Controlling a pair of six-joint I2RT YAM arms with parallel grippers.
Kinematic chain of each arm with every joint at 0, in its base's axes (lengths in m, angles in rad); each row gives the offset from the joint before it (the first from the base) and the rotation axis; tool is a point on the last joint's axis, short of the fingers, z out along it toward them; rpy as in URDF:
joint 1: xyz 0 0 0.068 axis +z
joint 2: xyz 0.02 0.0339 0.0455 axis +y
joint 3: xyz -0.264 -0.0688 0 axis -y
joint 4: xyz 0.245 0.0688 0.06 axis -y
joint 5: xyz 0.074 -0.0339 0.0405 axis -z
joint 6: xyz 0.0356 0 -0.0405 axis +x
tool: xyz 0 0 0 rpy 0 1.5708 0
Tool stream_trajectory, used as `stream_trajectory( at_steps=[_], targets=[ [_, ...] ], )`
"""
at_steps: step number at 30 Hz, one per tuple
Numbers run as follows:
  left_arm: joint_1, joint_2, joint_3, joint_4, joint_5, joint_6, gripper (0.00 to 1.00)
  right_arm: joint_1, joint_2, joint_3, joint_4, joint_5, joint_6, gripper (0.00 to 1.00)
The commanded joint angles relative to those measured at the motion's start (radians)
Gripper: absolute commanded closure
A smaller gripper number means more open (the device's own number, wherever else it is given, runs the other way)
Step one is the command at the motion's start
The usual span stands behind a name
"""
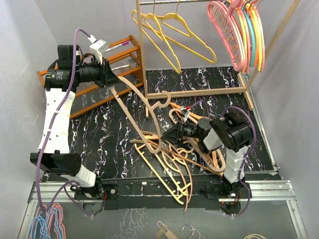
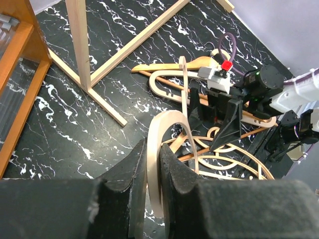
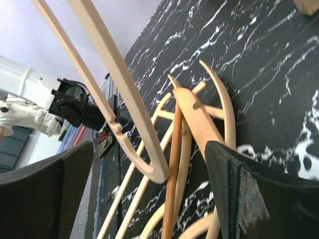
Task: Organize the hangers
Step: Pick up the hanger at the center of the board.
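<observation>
Smooth pale wooden hangers (image 3: 199,118) on a marble-patterned tabletop (image 1: 99,134).

Nothing legible in any view. Pale label on the black motor housing (image 1: 60,77) of my left arm is too small to read. The hangers (image 1: 154,146) show no readable marks.

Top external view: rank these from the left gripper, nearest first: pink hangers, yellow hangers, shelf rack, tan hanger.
1. tan hanger: clamped in the left gripper.
2. shelf rack: right beside it, far left.
3. yellow hangers: hanging at top centre.
4. pink hangers: hanging at top right.
</observation>
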Motion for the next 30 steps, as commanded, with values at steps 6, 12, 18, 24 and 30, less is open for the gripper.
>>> stream_trajectory(
  at_steps=[6, 12, 18, 24, 30],
  targets=[
    [0.006, -0.023, 0.037, -0.019, 0.027, -0.020, 1.00, 0.084, 0.075, 0.123, 0.380, 0.148, -0.158, 0.02],
    [0.007, -0.031, 0.025, -0.004, 0.014, -0.013, 1.00, 0.116, 0.104, 0.173, 0.381, 0.083, -0.088, 0.18],
    [0.008, -0.038, 0.002, 0.026, -0.041, 0.018, 1.00, 0.116, 0.060, 0.098, 0.382, 0.032, -0.063, 0.41],
    [0.008, -0.033, -0.001, 0.050, -0.070, 0.034, 1.00, 0.119, 0.046, 0.058, 0.382, 0.004, -0.046, 0.53],
    [0.008, -0.034, -0.012, 0.061, -0.071, 0.027, 1.00, 0.137, 0.043, 0.073, 0.382, 0.038, -0.019, 0.54]
  ],
)
